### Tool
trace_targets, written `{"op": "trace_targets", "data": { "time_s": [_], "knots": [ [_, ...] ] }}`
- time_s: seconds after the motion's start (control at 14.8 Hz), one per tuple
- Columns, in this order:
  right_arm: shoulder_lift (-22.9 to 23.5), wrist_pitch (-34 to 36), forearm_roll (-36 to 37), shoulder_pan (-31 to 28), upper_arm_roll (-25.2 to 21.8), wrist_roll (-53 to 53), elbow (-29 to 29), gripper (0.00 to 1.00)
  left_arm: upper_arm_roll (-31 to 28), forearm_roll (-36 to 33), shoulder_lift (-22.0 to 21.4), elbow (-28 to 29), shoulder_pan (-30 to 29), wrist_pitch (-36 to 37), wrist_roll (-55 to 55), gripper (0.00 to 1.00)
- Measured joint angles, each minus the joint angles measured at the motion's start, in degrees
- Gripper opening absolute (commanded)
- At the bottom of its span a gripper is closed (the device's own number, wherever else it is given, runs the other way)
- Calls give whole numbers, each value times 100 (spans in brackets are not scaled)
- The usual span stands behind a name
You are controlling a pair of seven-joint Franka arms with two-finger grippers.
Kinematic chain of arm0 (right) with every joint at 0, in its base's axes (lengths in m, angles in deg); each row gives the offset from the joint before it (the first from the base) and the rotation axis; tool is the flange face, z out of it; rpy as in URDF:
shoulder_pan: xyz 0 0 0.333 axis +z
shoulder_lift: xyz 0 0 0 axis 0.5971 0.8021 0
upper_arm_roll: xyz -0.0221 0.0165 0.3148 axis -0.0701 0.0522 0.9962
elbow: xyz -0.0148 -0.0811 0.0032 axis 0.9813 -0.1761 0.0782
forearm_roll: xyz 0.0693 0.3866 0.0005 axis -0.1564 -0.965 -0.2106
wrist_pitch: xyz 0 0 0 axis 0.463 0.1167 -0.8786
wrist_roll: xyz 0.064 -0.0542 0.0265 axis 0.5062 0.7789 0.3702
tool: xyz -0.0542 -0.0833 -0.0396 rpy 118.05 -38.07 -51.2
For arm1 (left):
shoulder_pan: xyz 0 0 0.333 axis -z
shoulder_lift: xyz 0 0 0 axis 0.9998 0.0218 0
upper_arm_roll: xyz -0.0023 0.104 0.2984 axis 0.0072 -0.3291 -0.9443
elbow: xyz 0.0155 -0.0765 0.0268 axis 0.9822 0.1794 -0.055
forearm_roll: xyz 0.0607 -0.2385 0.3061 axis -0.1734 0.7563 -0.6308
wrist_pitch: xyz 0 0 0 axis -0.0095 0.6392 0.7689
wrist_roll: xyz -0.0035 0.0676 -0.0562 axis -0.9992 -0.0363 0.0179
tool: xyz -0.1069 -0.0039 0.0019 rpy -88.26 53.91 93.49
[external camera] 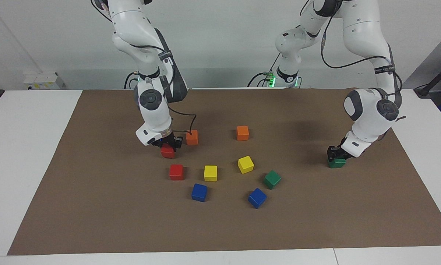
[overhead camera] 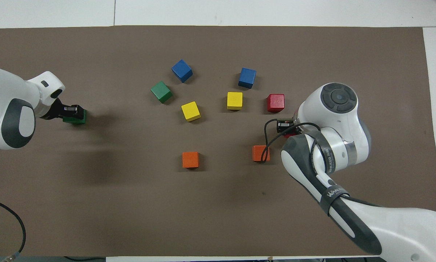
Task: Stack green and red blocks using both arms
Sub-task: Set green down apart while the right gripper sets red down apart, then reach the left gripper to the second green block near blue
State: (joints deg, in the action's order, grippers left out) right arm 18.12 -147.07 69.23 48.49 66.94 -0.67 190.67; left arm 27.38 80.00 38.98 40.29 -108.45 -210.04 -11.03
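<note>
Gripping 1 red block (external camera: 168,151), right end effector (external camera: 168,145); left end effector (external camera: 335,155) grips green block (external camera: 337,162) near mat edge (external camera: 404,147).

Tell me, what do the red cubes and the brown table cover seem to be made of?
Red cubes: probably painted wood or hard plastic, with crisp edges and a slight sheen. Brown cover: likely matte paper or thin card, lying flat without glare.

1. We see a brown mat (external camera: 95,206) covering the white desk (external camera: 25,154).
2. Two orange cubes (overhead camera: 190,159) (overhead camera: 258,153) lie at six o'clock of the cluster in the overhead view.
3. Two yellow cubes (overhead camera: 190,111) (overhead camera: 234,100) sit mid-cluster.
4. Two blue cubes (overhead camera: 182,70) (overhead camera: 247,78) lie at twelve o'clock.
</note>
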Motion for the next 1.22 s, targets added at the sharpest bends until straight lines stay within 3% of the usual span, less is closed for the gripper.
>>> {"op": "trace_targets", "data": {
  "time_s": [0.07, 0.14, 0.2, 0.54, 0.74, 0.95, 1.22],
  "knots": [
    [-68, 349, 0, -123, -4, 188, -231, 0, 0, 0, 0, 0, -1, 0, 0, 15],
    [-143, 633, 0, -294, -7, 455, -428, 0, 1, 0, 0, 0, -1, 0, 0, 81],
    [-207, 792, -1, -496, -10, 780, -547, 0, 2, 0, 0, 0, -2, 0, 0, 100],
    [-208, 841, -1, -1534, -27, 2478, -574, 0, 11, 0, 4, -38, -2, 20, 0, 100],
    [-159, 477, -1, -1832, -31, 3028, -398, 0, 64, 3, -33, -319, 11, 408, -186, 100],
    [-102, -34, -1, -1841, -10, 3079, -62, 0, 130, 7, -135, -603, 188, 831, -1073, 100],
    [-5, -507, -1, -1822, 2, 3079, 199, 0, 165, 14, -205, -667, 706, 868, -2833, 100]
  ]
}}
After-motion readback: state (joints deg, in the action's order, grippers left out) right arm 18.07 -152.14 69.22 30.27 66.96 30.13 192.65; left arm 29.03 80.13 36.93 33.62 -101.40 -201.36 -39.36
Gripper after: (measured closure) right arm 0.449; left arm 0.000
